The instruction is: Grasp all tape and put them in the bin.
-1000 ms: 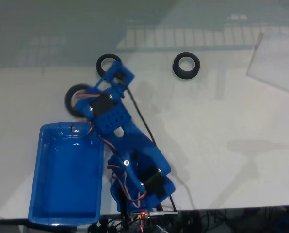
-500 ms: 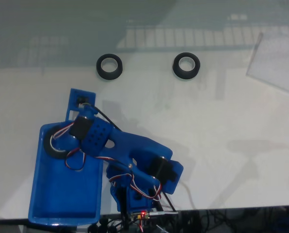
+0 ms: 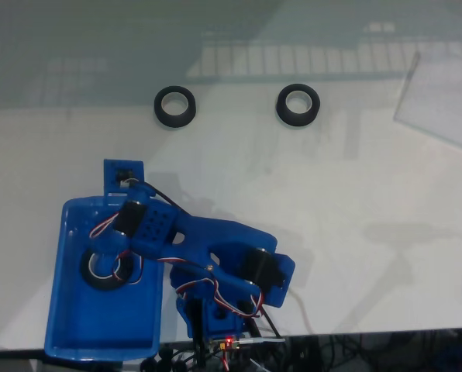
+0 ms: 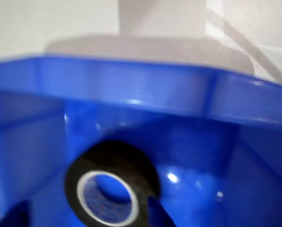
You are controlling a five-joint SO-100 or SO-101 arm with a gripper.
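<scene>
Tool (image 3: 111,252) hangs over the bin (image 3: 64,310) at the left of the fixed view, with one roll of tape (image 3: 105,270) under it. Its fingers are apart, though the arm's own body hides them from above. The wrist view shows this roll (image 4: 111,188) inside the blue walls (image 4: 131,90), lying flat, it seems.

Two more rolls wait on the white bench (image 3: 332,201), well apart from the bin: one at upper left (image 3: 175,106) and one to its right (image 3: 298,105), both lying flat.

I judge these rolls as light and stiff, with a smooth outer side that may slip a little. A good hold is probably across the ring wall, one finger in the pale core and one outside.
</scene>
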